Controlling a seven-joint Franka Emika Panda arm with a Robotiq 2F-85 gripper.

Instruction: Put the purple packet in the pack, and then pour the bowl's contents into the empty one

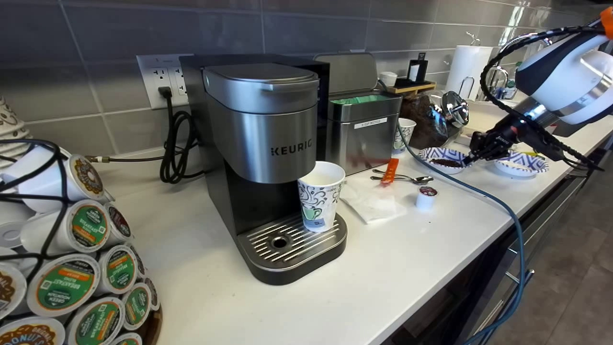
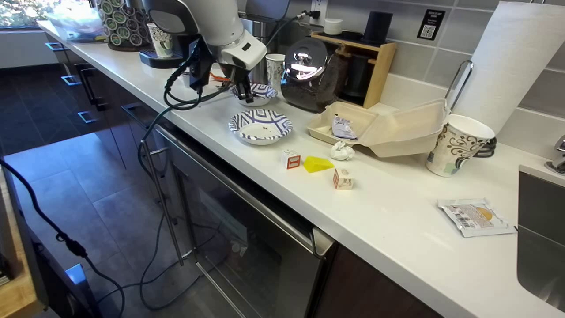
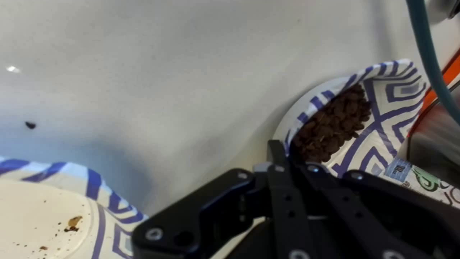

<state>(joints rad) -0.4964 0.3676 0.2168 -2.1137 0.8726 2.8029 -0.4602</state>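
Note:
The bowl [image 3: 395, 108], blue-and-white patterned, holds dark brown beans [image 3: 334, 126]; its rim is tilted in the wrist view. My gripper [image 3: 287, 153] is shut on its near rim, one finger [image 3: 276, 153] outside the wall and the other inside, partly hidden. In both exterior views the gripper [image 1: 468, 159] reaches down to the bowl [image 2: 265, 92]. The empty one [image 2: 260, 115], alike in pattern and size, stands beside it with only crumbs inside. The purple packet [image 2: 343, 127] lies in one compartment of the beige pack [image 2: 404, 134], whose lid is folded back.
A glass jar [image 2: 304, 75] and a paper cup [image 2: 275, 70] stand close behind the bowl. A blue cable [image 1: 483, 191] crosses the counter near it. Letter blocks [image 2: 343, 179], a yellow block [image 2: 318, 164] and crumpled paper [image 2: 342, 151] lie before the pack. The counter's front edge runs nearby.

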